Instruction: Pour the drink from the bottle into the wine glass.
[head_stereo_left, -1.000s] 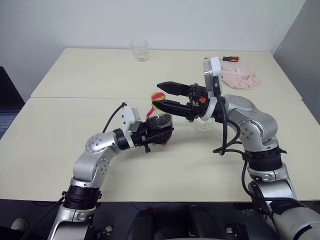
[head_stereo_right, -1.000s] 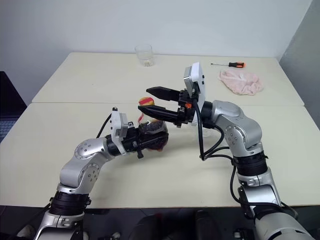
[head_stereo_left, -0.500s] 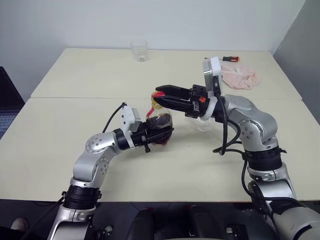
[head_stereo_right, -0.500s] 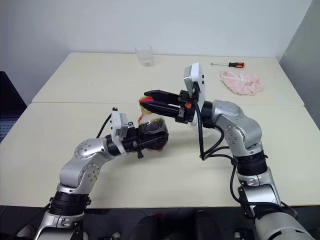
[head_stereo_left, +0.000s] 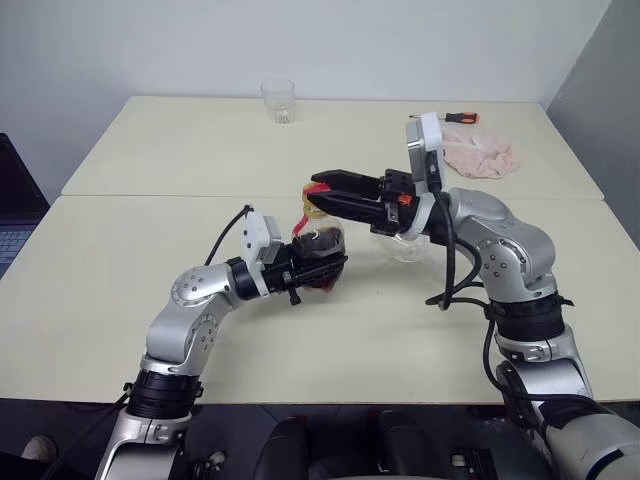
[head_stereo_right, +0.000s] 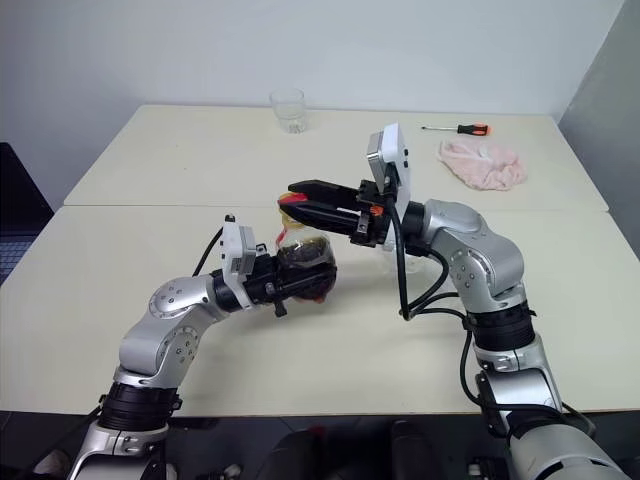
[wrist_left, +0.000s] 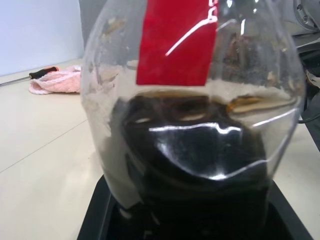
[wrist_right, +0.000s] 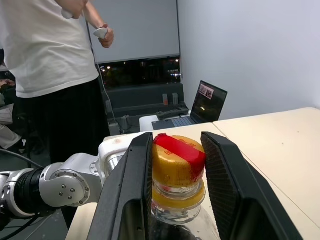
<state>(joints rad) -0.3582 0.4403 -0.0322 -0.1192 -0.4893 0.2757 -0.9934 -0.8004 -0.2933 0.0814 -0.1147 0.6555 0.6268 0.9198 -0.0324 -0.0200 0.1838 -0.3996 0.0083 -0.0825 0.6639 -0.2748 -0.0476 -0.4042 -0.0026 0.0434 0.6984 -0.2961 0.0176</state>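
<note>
The bottle (head_stereo_left: 318, 245) stands upright above the near half of the table (head_stereo_left: 120, 300), and everything else sits around it. The left gripper (head_stereo_left: 322, 262) is clamped on the bottle's rounded lower body from the robot's left, its black fingers (wrist_left: 120, 220) pressed against the clear plastic. The drink (wrist_left: 195, 155), dark and nearly black, fills the lower part of the bottle, with the red label strip (wrist_left: 175, 40) above it. The right gripper (wrist_right: 176, 165) reaches in from the bottle's other side, and its two fingers (wrist_right: 130, 195) are closed on the yellow-orange cap (wrist_right: 177, 167), one touching each side. The wine glass (head_stereo_left: 405, 243) stands on the table just beside the bottle, behind the right arm, partly hidden. Well beyond the bottle, at the far edge, a clear tumbler (head_stereo_left: 279, 101) stands, and at the far right corner lie a pink cloth (head_stereo_left: 480, 155) and a screwdriver (head_stereo_right: 460, 128).
</note>
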